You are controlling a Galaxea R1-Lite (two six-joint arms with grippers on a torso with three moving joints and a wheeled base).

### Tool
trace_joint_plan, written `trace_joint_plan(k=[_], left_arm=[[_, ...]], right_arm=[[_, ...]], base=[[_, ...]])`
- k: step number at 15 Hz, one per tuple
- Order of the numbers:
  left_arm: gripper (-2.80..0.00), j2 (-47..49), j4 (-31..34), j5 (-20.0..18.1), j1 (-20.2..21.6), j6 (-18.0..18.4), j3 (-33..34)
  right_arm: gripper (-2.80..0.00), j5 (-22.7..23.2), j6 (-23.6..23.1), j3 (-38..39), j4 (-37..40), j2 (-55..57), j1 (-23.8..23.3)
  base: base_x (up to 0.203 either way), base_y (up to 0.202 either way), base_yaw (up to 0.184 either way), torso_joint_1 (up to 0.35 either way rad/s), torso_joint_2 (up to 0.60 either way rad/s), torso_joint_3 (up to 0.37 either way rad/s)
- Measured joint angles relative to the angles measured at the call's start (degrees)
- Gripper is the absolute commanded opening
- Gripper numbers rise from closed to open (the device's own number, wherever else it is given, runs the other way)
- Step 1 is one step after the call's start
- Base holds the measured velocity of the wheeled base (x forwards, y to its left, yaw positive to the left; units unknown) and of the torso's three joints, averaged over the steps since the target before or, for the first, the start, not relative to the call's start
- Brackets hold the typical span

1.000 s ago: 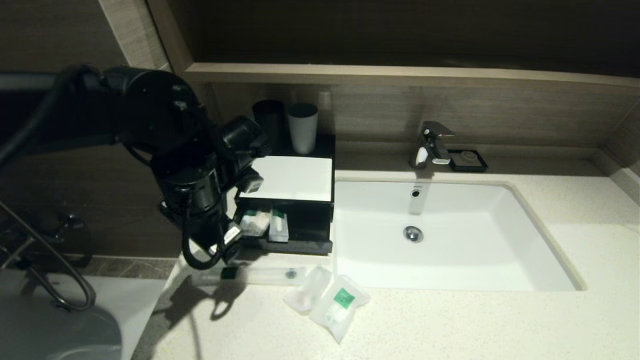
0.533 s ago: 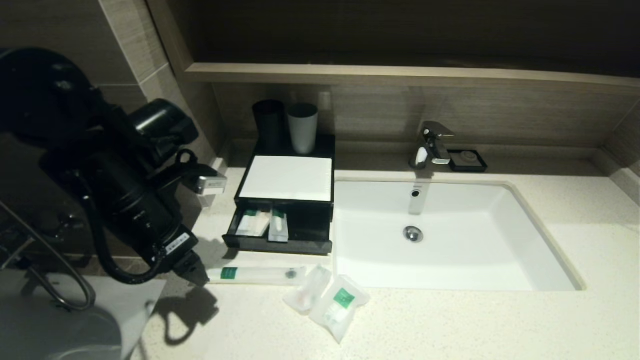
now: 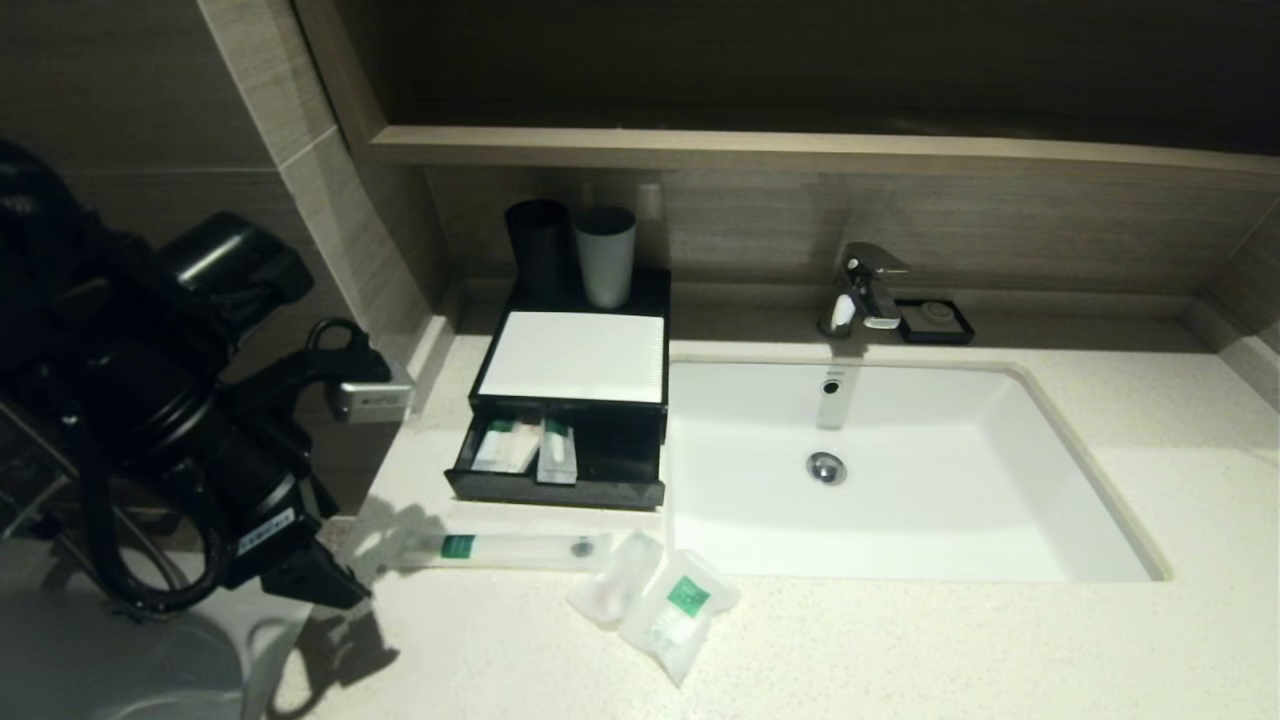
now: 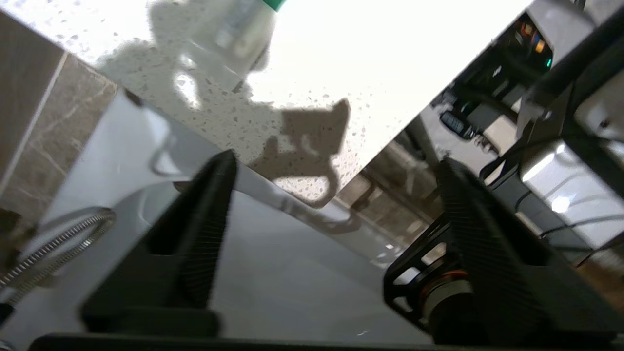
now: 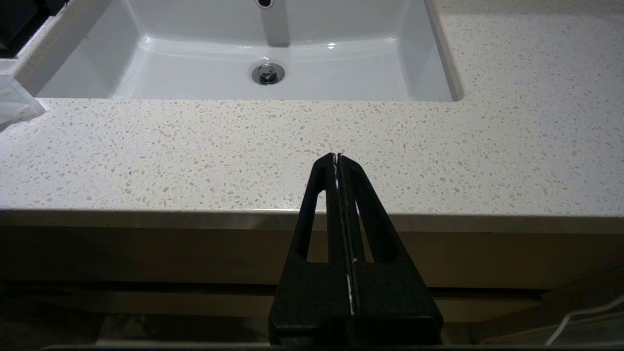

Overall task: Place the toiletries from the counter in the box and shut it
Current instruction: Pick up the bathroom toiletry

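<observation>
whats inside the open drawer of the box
The drawer holds two packs on its left side: a flat sachet and a narrower green-topped one, side by side. Its right half looks dark and bare. The back of the drawer is hidden under the box top.

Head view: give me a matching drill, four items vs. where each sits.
Items:
1. toothbrush pack
2. grey cup
3. soap dish
4. left gripper

Places:
A. beside the faucet
B. off the counter's left front corner
C. on the back of the box top
D. on the counter before the open drawer

Pairs: 1-D, 2-C, 3-A, 4-B
</observation>
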Motion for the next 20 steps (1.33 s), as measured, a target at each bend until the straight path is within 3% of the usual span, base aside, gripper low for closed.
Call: trace_joint_plan(k=[6, 9, 15, 20], left_arm=[[-2.80, -0.68, -1.35, -0.32, 0.27, 11.02, 5.48], [-2.80, -0.41, -2.72, -0.29, 0.24, 13.11, 6.70], [-2.80, 1.52, -12.28, -1.78, 0.36, 19.21, 11.58], [-2.80, 4.97, -12.65, -4.84, 2.36, 21.56, 9.73]], right_arm=[[-2.80, -0.01, -0.02, 0.01, -0.02, -0.02, 0.00], [-2.80, -0.01, -0.02, 0.01, 0.00, -0.02, 0.00], [-2.80, -0.03, 0.00, 0.01, 0.00, 0.00, 0.00], [-2.80, -0.01, 0.00, 0.01, 0.00, 0.00, 0.00]], base=[[0.000, 0.000, 0.000, 0.000, 0.00, 0.000], [0.000, 0.000, 0.000, 0.000, 0.00, 0.000], [0.000, 0.000, 0.000, 0.000, 0.00, 0.000], [0.000, 0.000, 0.000, 0.000, 0.00, 0.000]])
